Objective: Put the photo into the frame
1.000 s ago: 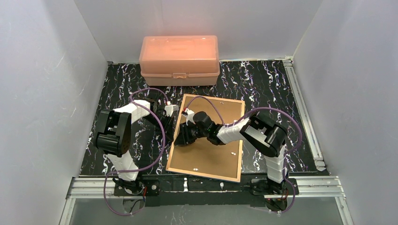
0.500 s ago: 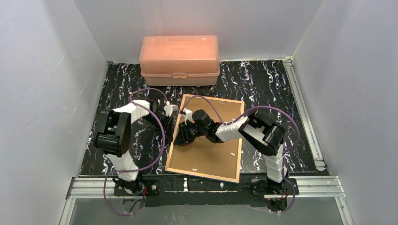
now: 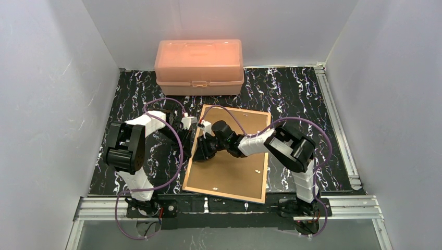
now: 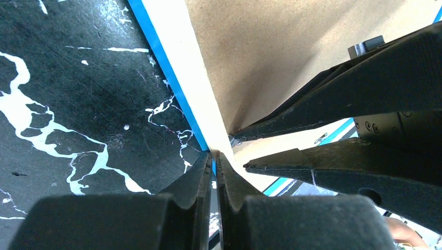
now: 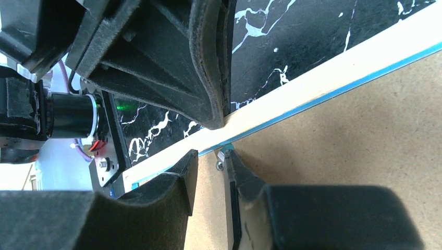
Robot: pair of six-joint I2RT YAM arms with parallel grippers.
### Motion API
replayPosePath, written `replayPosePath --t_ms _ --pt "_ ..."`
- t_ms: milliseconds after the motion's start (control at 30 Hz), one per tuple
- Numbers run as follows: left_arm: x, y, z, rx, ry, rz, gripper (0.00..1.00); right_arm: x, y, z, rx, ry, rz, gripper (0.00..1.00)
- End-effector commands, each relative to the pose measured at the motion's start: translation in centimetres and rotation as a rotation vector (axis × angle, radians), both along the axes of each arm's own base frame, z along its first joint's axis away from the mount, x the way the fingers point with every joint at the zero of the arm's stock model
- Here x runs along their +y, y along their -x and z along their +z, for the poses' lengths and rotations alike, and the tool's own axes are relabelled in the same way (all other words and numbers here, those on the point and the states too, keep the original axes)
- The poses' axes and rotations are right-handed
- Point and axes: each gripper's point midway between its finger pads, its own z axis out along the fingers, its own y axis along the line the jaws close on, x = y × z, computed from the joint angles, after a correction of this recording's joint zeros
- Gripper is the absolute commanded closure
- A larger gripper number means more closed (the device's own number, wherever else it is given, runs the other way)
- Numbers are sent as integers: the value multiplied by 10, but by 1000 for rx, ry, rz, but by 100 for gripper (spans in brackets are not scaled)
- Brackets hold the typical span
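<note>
The frame (image 3: 234,169) lies back up in the middle of the mat, its brown fibreboard backing (image 4: 260,52) uppermost and a thin blue rim (image 4: 172,83) along its edge. My left gripper (image 3: 195,136) is shut on the frame's left edge (image 4: 213,156). My right gripper (image 3: 202,152) hovers low over the backing just inside that same edge, its jaws a little apart (image 5: 211,156). One fingertip (image 5: 234,166) touches a small metal tab (image 5: 221,159) at the rim. The photo is not in view.
A salmon-pink plastic box (image 3: 199,60) stands closed at the back of the black marbled mat (image 3: 292,88). White walls close in on both sides. The two grippers almost touch at the frame's left edge, and a metal rail (image 3: 229,204) runs along the front.
My right gripper has crept a little to the left toward the frame's edge. The frame's near corner has shifted slightly left. The left gripper holds its place.
</note>
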Motion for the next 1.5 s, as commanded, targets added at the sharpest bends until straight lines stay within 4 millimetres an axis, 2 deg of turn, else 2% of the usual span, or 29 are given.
replayPosePath --t_ms 0,200,267,333,433,533,667,1000,1300,1467 --pt "-18 3 13 2 95 -25 97 16 13 -5 -68 10 68 67" --pt "-17 2 11 15 79 -22 99 14 14 4 -88 -9 74 69" --pt "-15 3 10 11 68 -25 100 6 -1 18 -104 -33 18 70" --pt "-13 5 9 13 58 -31 100 -6 -19 29 -102 -26 -48 78" --pt "-10 5 10 8 48 -35 100 -19 -27 33 -101 -29 -93 85" --pt "-11 5 12 10 48 -32 100 -22 -20 27 -68 -36 -85 91" --pt "-11 4 15 10 52 -34 100 -22 -14 18 -38 -44 -78 92" --pt "-13 4 17 14 64 -30 100 -6 -1 25 29 -158 -32 99" --pt "-13 2 15 14 62 -34 100 -11 -3 -9 39 -34 -38 99" --pt "-13 4 14 20 61 -34 100 -13 0 -18 53 -8 -33 99"
